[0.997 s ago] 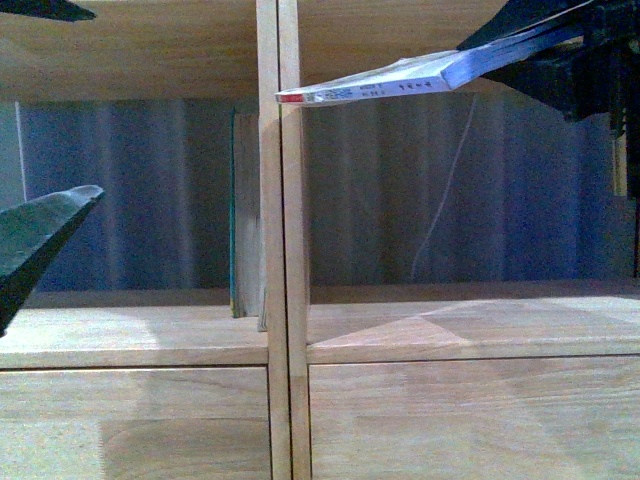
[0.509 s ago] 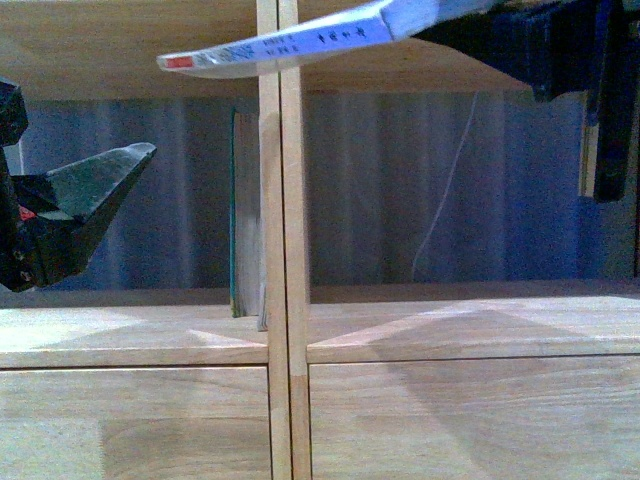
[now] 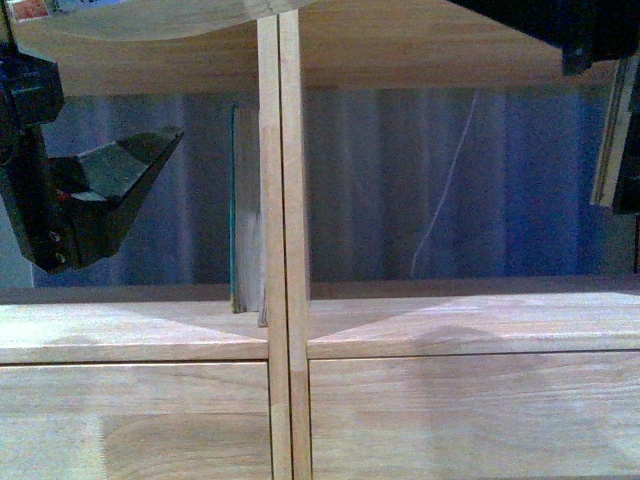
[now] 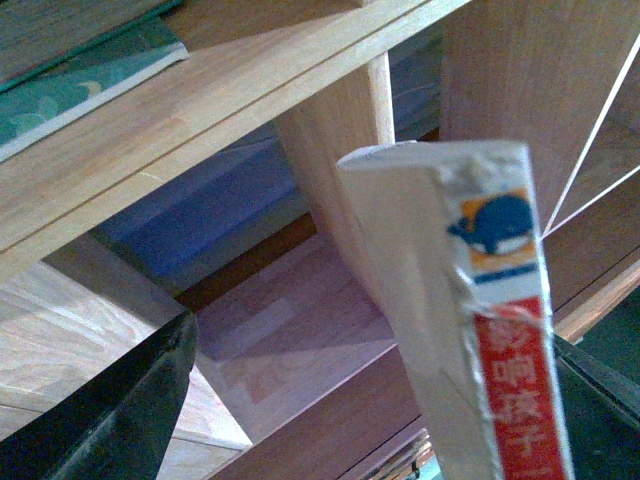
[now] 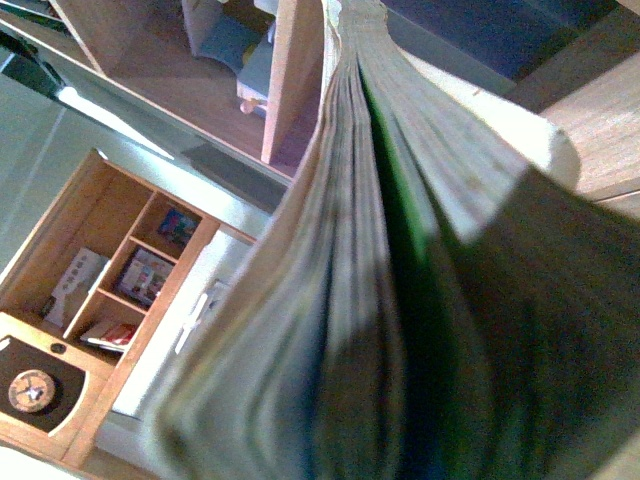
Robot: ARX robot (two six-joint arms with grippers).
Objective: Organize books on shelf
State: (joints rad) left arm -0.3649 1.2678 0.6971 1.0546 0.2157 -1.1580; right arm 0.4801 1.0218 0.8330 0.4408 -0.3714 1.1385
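Paperback (image 4: 470, 300) clamped at far end in right gripper (image 3: 540, 25), long axis running leftward across shelf (image 3: 280, 150) front, red spine end between wide-open jaws of left gripper (image 4: 375, 340), judged nearer arm for takeover; green book (image 3: 236, 210) upright against shelf divider.

Dim, bluish, grainy front view, soft wedge shadows on the shelf (image 3: 150, 335); close book (image 5: 340, 300) out of focus.
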